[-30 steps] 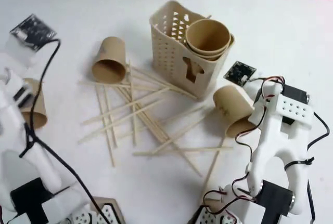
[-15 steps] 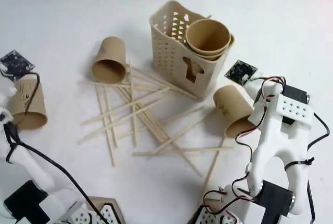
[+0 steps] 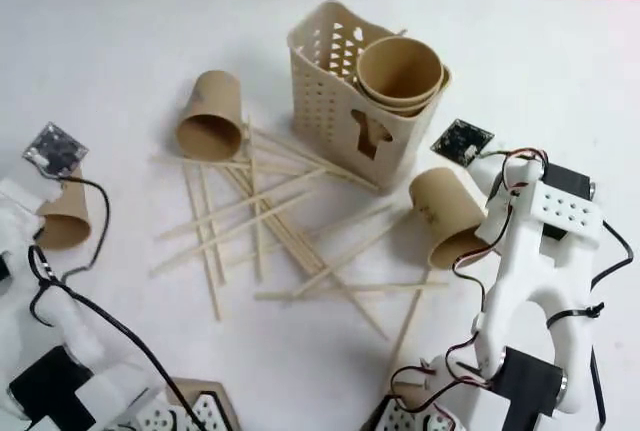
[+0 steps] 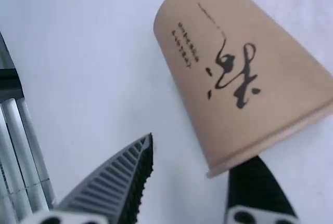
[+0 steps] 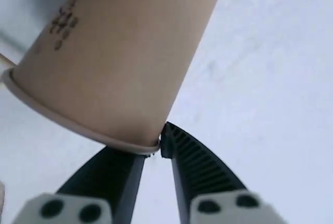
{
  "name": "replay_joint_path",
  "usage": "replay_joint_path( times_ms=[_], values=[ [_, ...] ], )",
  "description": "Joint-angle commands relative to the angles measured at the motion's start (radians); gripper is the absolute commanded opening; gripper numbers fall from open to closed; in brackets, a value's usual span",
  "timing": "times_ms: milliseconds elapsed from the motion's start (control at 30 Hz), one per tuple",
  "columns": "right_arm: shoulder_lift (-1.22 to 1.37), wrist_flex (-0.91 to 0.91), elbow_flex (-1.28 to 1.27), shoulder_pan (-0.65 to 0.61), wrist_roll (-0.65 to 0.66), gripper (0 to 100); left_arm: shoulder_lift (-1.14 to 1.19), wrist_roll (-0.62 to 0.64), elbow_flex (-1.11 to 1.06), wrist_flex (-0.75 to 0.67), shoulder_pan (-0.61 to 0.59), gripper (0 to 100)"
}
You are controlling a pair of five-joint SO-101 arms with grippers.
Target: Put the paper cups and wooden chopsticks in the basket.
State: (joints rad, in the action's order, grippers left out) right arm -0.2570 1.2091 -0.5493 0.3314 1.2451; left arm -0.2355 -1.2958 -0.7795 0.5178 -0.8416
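Just pulled back toward the near left edge, with the left hand [image 4: 197, 154] wide open, holding nothing, right by a tipped cup [image 3: 62, 216] on the desk [image 3: 130, 31]. Still pinching a second cup [image 5: 119, 52] in the right hand [image 5: 148, 141]. Farther off, no touch yet on the chopsticks [image 3: 270, 231] beside the basket [image 3: 330, 101].
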Motion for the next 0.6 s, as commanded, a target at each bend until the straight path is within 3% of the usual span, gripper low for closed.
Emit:
replay_joint_path(
  times_ms=[0,133,233,467,567],
  values=[
    [-0.041,0.051,0.015,0.001,-0.008,2.0,-0.042,0.074,-0.043,-0.077,0.048,13],
    [-0.041,0.111,0.054,0.008,-0.008,2.0,-0.042,0.127,-0.049,-0.075,0.09,2],
    [-0.041,0.185,0.117,0.016,-0.009,2.0,-0.058,0.133,-0.049,-0.048,0.105,2],
    [-0.041,0.361,0.262,0.015,-0.012,2.0,-0.349,0.196,-0.049,0.222,0.134,2],
    [-0.041,0.381,0.302,0.013,-0.086,2.0,-0.522,0.255,-0.049,0.321,0.174,2]
  ],
)
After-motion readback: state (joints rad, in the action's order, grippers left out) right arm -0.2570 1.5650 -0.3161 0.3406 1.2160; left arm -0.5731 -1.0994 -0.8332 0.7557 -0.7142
